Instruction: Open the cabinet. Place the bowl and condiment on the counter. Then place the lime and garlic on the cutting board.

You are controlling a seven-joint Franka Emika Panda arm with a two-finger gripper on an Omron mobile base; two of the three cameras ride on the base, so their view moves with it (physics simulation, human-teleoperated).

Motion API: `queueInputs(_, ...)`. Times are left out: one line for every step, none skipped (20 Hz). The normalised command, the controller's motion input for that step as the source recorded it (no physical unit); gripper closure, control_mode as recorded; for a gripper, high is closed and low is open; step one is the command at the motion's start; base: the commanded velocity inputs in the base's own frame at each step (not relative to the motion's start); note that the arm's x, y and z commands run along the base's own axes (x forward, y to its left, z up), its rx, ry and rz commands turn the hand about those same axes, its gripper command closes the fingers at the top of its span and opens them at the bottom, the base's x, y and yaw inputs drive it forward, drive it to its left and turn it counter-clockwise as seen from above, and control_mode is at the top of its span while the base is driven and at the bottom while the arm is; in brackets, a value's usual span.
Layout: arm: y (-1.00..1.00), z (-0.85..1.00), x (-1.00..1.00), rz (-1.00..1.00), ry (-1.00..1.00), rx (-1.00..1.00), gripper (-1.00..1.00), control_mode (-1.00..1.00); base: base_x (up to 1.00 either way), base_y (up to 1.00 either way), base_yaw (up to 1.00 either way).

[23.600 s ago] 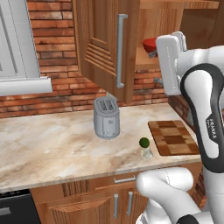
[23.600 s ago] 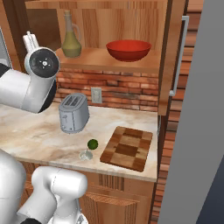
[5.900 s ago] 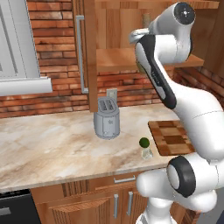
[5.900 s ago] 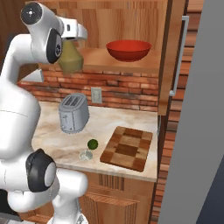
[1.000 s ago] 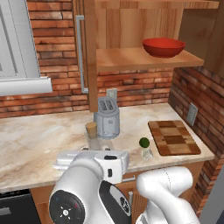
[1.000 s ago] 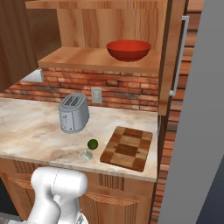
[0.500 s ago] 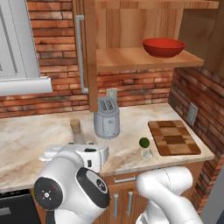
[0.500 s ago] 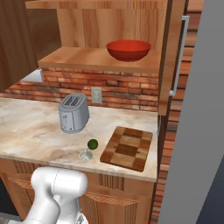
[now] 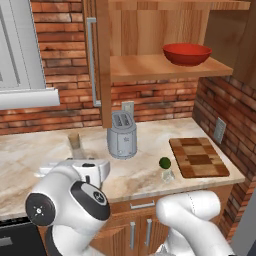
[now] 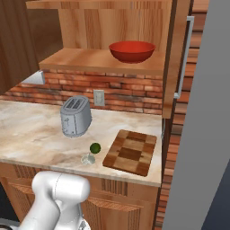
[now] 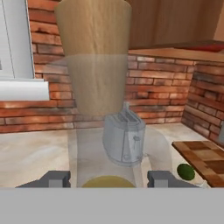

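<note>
Two warm-brown wooden cabinet (image 9: 102, 60) doors with long silver bar handles stand swung open against a red brick wall, baring a wooden shelf where the wide, glossy red round bowl (image 9: 186, 53) sits, well above the long beige marble-patterned surface (image 9: 30, 155) with brownish veins. On that surface a grey metal toaster (image 9: 122, 137) stands near the back wall below a pale wall outlet. Further right lies the roughly square cutting board (image 9: 198, 157) of light and dark brown blocks, flat and bare on top. The small dark green lime (image 9: 164, 162) rests just left of the board, off it, and just beside it, nearer the front edge, sits a small pale, glassy-looking lump (image 9: 167, 175) that may be the garlic, though it is too small to tell. Left of the toaster, the olive-green glass bottle with its cork stopper (image 11: 94, 57) stands upright; in the hand view it rises close up between the two dark fingertips of the pincer (image 11: 104, 179), which sit partly spread at either side of its body, seemingly gripping it. Lower cabinets with short silver handles run under the surface edge.
</note>
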Motion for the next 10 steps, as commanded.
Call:
queueInputs(0.06,-0.04,0.36,0.0,0.0,0.02,1.0,-1.0,0.0,0.0,0.0)
queueInputs(0.0,-0.04,0.36,0.0,0.0,0.03,1.0,-1.0,0.0,0.0,0.0)
queueInputs(0.0,-0.06,0.36,0.0,0.0,0.03,1.0,-1.0,0.0,0.0,0.0)
queueInputs(0.0,-0.06,0.42,0.0,0.0,0.03,1.0,-1.0,0.0,0.0,0.0)
queueInputs(0.0,-0.07,0.41,0.0,0.0,0.04,1.0,-1.0,0.0,0.0,0.0)
queueInputs(0.0,-0.09,0.47,0.0,-0.01,0.04,1.0,-1.0,0.0,0.0,0.0)
queueInputs(0.0,-0.09,0.47,0.0,0.0,0.04,1.0,-1.0,0.0,0.0,0.0)
queueInputs(0.0,-0.12,0.46,0.0,-0.01,0.03,1.0,-1.0,0.0,0.0,0.0)
queueInputs(0.0,-0.1,0.46,0.0,0.0,0.03,1.0,-1.0,0.0,0.0,0.0)
queueInputs(0.0,-0.08,0.45,0.0,-0.01,0.04,1.0,-1.0,0.0,0.0,0.0)
